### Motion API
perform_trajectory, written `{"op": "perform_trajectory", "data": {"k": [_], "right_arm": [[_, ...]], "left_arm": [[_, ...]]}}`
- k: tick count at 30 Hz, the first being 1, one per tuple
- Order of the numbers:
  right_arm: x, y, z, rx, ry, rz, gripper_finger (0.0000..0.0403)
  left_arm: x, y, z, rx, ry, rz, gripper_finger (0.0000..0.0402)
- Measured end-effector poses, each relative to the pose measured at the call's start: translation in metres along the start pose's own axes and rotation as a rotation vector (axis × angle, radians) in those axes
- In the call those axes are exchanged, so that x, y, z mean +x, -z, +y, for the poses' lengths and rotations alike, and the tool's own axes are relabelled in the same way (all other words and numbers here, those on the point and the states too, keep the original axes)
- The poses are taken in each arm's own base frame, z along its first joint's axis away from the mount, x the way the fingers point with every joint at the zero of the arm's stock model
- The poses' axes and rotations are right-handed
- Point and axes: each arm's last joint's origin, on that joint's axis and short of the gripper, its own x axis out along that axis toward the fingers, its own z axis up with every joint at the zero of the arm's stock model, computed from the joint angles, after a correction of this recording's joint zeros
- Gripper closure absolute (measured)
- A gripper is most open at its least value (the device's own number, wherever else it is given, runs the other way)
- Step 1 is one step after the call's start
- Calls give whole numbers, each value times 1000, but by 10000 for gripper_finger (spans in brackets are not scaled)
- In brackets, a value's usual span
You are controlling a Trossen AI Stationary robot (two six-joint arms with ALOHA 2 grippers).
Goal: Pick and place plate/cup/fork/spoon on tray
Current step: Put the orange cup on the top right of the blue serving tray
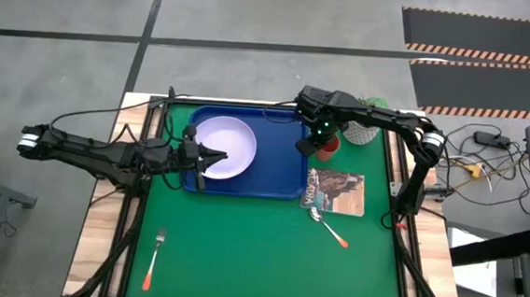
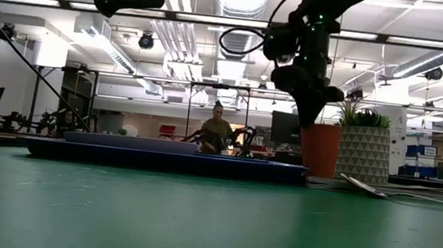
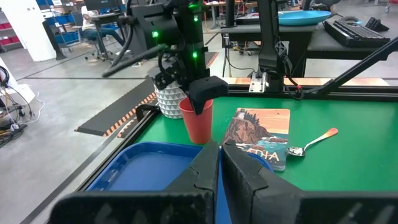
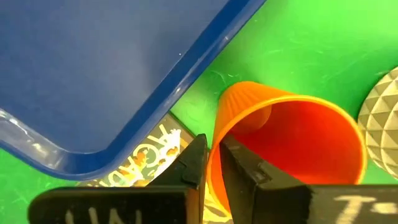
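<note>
Two arms are over your table, so work across from the left. Down on the green mat (image 1: 239, 250), near the front left, the fork (image 1: 154, 258) lies well apart from everything else. Above it, your left gripper (image 1: 210, 154) hangs over the tray's left part with its fingers pressed together and nothing between them; its tips sit over the plate (image 1: 226, 146), which rests inside the tray (image 1: 287, 169) toward that tray's left side. Moving right, past the tray's right edge, the booklet (image 1: 337, 191) lies on the mat, and the spoon (image 1: 328, 226) lies just off its front edge, bowl toward the booklet. Behind the booklet you will find the cup (image 4: 292, 143) standing upright on the mat just outside the tray's right rim. Your right gripper (image 4: 212, 163) is clenched on that cup's rim, one finger inside the wall and one outside. Close beside the cup, farther right, stands the white patterned pot (image 3: 168, 99) with its green plant.
</note>
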Motion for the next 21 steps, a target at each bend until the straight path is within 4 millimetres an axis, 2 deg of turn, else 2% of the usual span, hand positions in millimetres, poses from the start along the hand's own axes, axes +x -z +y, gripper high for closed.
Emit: {"op": "perform_trajectory", "data": {"k": [4, 15, 21], "right_arm": [[-7, -2, 1, 0, -3, -8, 370], [-8, -2, 1, 5, -6, -18, 367], [-8, -2, 1, 5, -7, -20, 319]], "left_arm": [[0, 0, 0, 0, 0, 0, 401], [0, 0, 0, 0, 0, 0, 401], [0, 0, 0, 0, 0, 1, 401]]}}
